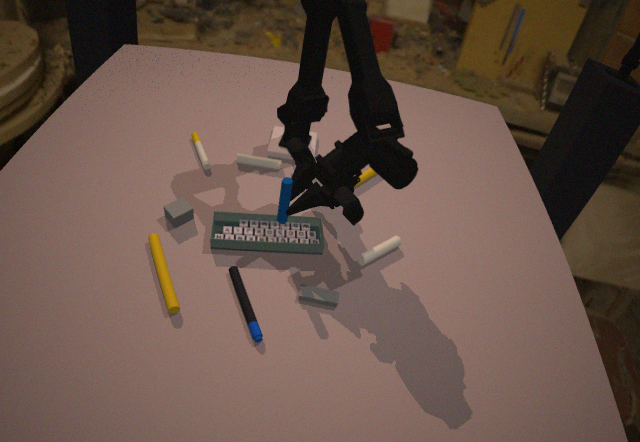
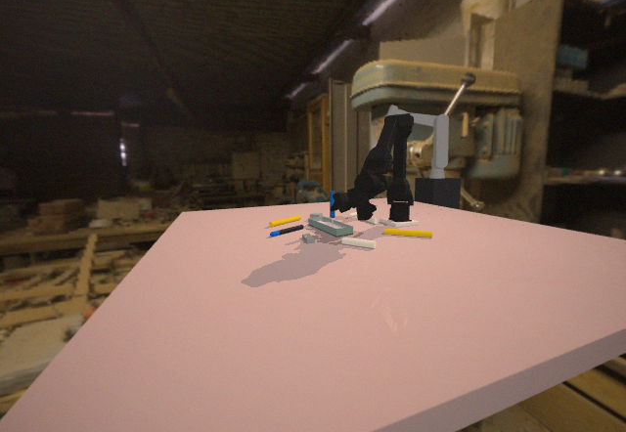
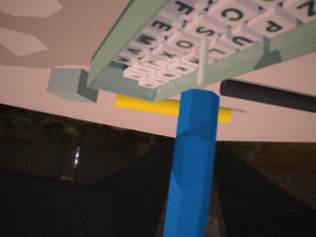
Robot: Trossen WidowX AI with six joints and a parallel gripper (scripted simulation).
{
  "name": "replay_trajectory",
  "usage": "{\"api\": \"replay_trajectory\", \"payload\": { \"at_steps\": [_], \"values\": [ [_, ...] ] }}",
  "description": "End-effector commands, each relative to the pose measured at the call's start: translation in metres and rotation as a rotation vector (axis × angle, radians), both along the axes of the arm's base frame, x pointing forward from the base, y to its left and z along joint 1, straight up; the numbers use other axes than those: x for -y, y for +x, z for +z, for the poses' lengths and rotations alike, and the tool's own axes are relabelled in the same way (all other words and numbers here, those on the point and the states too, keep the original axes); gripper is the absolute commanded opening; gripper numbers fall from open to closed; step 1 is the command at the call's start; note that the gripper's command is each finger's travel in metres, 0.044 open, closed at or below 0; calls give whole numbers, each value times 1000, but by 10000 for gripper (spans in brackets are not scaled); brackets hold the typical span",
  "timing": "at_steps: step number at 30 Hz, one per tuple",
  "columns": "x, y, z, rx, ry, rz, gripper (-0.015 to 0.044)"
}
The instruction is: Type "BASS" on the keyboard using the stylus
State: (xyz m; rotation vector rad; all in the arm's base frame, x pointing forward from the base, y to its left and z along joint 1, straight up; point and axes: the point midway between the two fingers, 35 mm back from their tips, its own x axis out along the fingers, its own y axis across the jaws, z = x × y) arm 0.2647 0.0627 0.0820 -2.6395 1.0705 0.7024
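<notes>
The gripper (image 1: 285, 202) (image 2: 333, 205) is shut on the blue stylus (image 1: 283, 199) (image 2: 332, 198) (image 3: 194, 143), which stands nearly upright. Its thin pale tip (image 3: 202, 61) points down into the green-framed keyboard (image 1: 266, 247) (image 2: 345, 230) (image 3: 113, 51). In the wrist view the tip ends at the edge of the S key (image 3: 203, 30), beside the L key. Whether it touches or presses the key cannot be told. The keyboard lies flat on the desk, with its white lettered keys in several rows.
A grey block (image 1: 178, 212) (image 3: 69, 84) lies beside the keyboard; another grey block (image 1: 318, 296) lies in front. A yellow stick (image 1: 163, 273), a black marker with a blue end (image 1: 244, 297) and a white stick (image 1: 379, 250) lie around it. A white stick (image 1: 258, 161) lies behind.
</notes>
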Motion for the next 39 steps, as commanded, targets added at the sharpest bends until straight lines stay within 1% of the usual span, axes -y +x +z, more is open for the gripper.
{"api": "replay_trajectory", "payload": {
  "at_steps": [1, 25, 29, 34, 39],
  "values": [
    [0, 0, -3, 0, -3, 0, 81],
    [0, 0, -7, 0, -3, 0, 81],
    [0, 0, 2, 0, -3, 0, 81],
    [0, 0, 26, 0, -3, 0, 81],
    [0, 0, 30, 0, -3, 0, 81]
  ]
}}
